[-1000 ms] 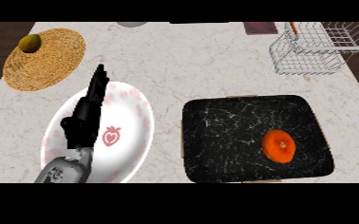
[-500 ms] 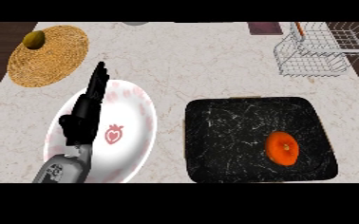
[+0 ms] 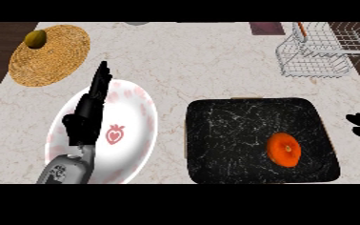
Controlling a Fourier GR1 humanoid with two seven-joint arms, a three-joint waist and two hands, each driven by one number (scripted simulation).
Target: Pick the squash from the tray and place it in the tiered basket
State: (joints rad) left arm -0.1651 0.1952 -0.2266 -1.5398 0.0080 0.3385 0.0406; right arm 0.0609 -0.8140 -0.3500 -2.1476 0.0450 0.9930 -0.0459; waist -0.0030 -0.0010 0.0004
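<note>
My right hand point(image 3: 354, 124) just entered at right edge, fingers unclear; left hand point(image 3: 90, 112) open, empty; round orange squash point(image 3: 284, 149) untouched on black marbled tray point(image 3: 218, 138).

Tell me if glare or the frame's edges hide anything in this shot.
Head view: the light is even and no glare hides anything. The squash shows whole on the tray. The basket is cut by the right edge. Only a sliver of the right hand shows there. The left hand covers part of the plate.
</note>
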